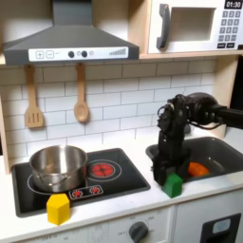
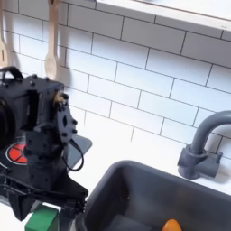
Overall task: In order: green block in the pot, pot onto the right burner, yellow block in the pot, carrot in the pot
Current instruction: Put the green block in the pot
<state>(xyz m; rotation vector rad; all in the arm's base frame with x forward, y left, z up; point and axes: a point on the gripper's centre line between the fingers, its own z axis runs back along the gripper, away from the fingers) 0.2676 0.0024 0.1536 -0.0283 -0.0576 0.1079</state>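
one green block [image 1: 172, 184] sits directly under the lowered hand [image 1: 167, 169].

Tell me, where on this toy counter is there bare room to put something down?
Bare white counter runs along the front edge between the yellow block and the green block. The right burner beside the pot is free. It's crowded where the gripper hangs by the sink.

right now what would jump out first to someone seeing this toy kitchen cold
The black arm stands out first: it bends down at the counter's front edge between stove and sink, its gripper just above the green block; whether it is open or shut is unclear. Next come the shiny pot on the burner at the first exterior view's left and the yellow block in front of the stove. The orange carrot lies in the sink.
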